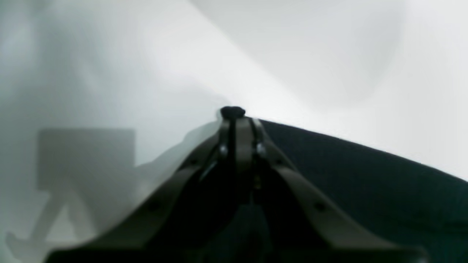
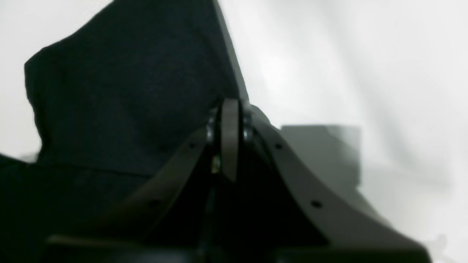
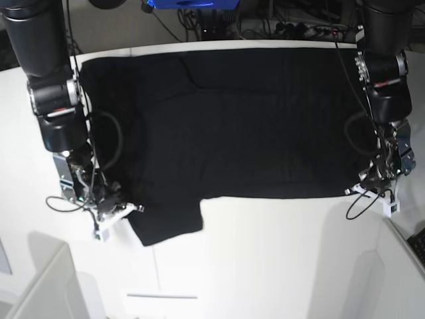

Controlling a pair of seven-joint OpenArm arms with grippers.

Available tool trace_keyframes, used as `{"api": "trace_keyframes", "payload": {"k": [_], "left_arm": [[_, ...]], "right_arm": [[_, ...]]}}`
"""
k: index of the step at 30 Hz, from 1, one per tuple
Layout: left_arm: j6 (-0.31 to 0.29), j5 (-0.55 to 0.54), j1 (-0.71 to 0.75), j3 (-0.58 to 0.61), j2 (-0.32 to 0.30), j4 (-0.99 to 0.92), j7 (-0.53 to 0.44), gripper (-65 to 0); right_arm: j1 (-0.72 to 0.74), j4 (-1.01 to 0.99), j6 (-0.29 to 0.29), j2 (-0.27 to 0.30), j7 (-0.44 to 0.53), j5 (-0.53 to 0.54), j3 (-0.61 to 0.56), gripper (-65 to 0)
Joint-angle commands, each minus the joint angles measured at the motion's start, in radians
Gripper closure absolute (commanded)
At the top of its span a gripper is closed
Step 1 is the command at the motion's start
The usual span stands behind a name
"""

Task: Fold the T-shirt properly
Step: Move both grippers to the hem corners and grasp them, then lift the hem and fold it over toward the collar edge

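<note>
The left hand (image 1: pixel 233 114) is pinched tight, its two tips meeting on a small nub of black cloth at the very edge of the T-shirt (image 3: pixel 246 119), so it has the hem corner between its fingers; in its own wrist view the dark fabric runs off to the right of the tips and the pale desk (image 3: pixel 279 259) lies beyond and to the left. From the base view this hand sits at the picture's right, low against the shirt's near corner, with a cable looping beside it. The right hand (image 2: pixel 229 109) is likewise closed, tips pressed together, with black cloth rising just behind and to the left of them; I cannot tell from its blurred wrist view how much fabric is actually caught, though in the base view it lies touching the sleeve edge at the picture's left. Outward from both hands the T-shirt is spread flat, plain black side up, across the far half of the white desk, one sleeve hanging toward the near side on the left, and both dark arms come down over its far corners.
</note>
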Motion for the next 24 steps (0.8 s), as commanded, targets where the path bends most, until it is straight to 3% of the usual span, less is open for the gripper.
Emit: {"api": "trace_keyframes", "payload": {"k": [1, 11, 16, 20, 24], "left_arm": [[-0.004, -0.008, -0.003, -0.006, -0.017, 0.061, -0.015, 0.0], [-0.004, -0.011, 0.132, -0.009, -0.016, 0.302, -0.011, 0.0], [-0.008, -0.011, 0.222, -0.098, -0.013, 0.425, 0.018, 0.0], [-0.074, -0.011, 0.271, -0.15, -0.011, 0.491, 0.064, 0.0], [-0.097, -0.011, 0.32, -0.171, -0.011, 0.54, 0.082, 0.0]], "right_arm": [[0.029, 0.042, 0.005, 0.023, 0.021, 0.01, 0.007, 0.0], [-0.023, 0.162, 0.005, 0.049, 0.012, 0.013, 0.009, 0.0], [-0.03, 0.168, 0.005, 0.049, -0.016, 0.013, 0.009, 0.0], [-0.036, 0.168, 0.005, 0.051, -0.016, 0.014, 0.01, 0.0], [-0.05, 0.18, 0.005, 0.051, -0.014, 0.014, 0.01, 0.0]]}}
